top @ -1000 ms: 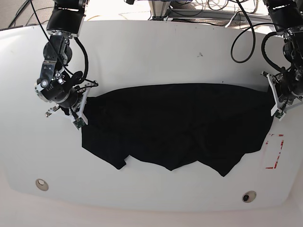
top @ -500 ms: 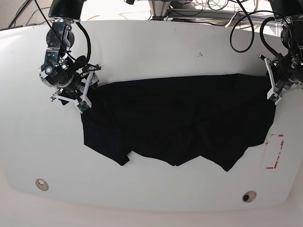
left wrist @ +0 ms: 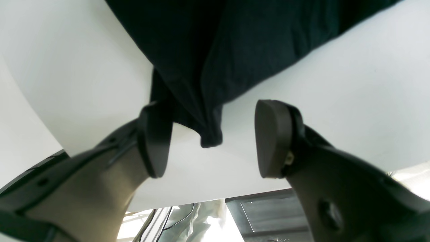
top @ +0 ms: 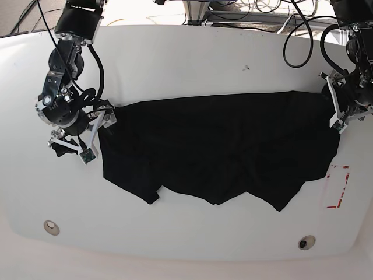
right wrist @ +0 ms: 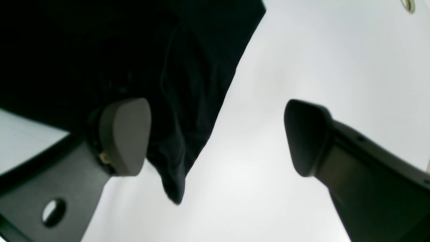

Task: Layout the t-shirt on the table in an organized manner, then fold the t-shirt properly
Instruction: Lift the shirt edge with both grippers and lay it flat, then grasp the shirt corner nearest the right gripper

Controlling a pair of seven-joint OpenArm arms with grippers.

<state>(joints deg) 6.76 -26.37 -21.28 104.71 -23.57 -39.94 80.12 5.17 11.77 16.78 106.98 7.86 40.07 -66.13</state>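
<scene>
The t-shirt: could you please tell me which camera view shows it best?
The base view: the whole t-shirt lies spread across the table. Each wrist view shows only one corner of it, hanging between open fingers.

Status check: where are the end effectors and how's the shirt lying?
Left end effector open, right end effector open, each at a shirt corner. T-shirt spread on table, near hem ragged. Nothing in the way.

You're working in a robotics lab. The evidence: a glossy white table (top: 186, 58) with a red tape mark (top: 338, 186) and two round holes (top: 51, 227), black cables (top: 245, 7) heaped behind its far edge, arms mounted at both sides.
</scene>
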